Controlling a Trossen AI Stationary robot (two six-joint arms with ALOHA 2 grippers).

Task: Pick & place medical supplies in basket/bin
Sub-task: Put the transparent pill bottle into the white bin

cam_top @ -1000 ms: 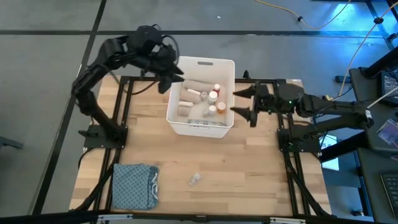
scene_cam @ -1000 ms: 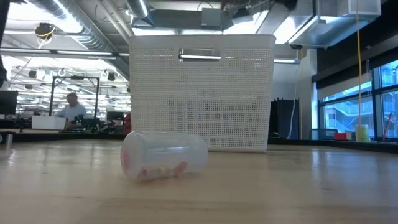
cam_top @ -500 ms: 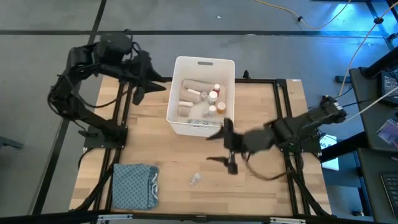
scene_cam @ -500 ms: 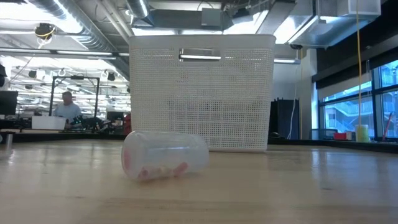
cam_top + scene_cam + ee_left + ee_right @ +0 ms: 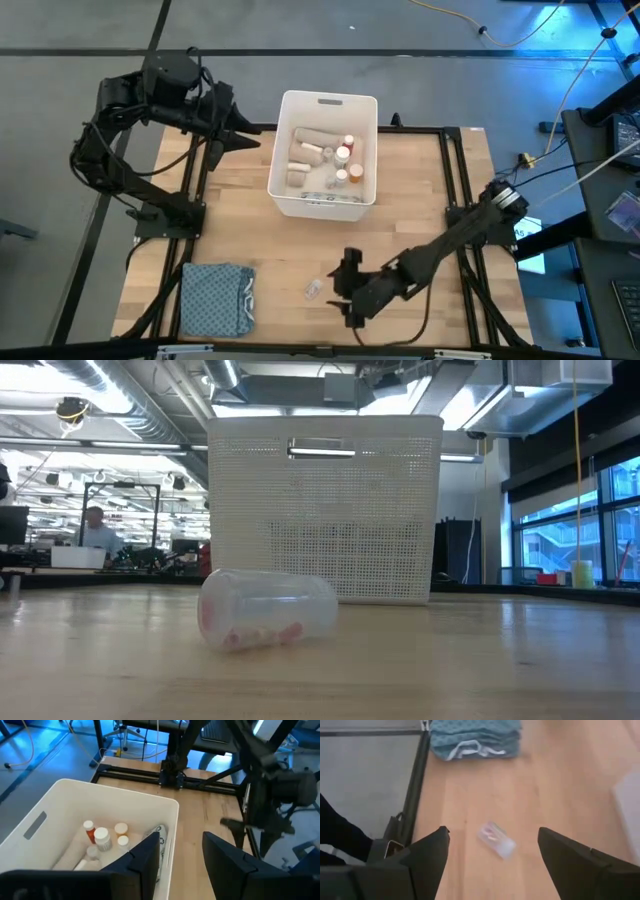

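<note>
A clear vial with pink contents lies on its side on the wood table near the front edge; the low view shows the vial before the white bin. The bin stands at the far middle and holds beige bandage rolls and pill bottles. My right gripper is open just right of the vial, which shows between and beyond its fingers, untouched. My left gripper hangs open and empty, raised left of the bin.
A folded blue-grey cloth lies at the near left corner, also seen beyond the vial as the cloth. Black frame rails run along the table's sides. Bare wood lies between the bin and the vial.
My right gripper has swung from beside the bin's right side toward the near edge and down, ending right of the vial but still well above the table. My left gripper has drawn back from over the bin's far left corner toward the table's left and risen a little.
</note>
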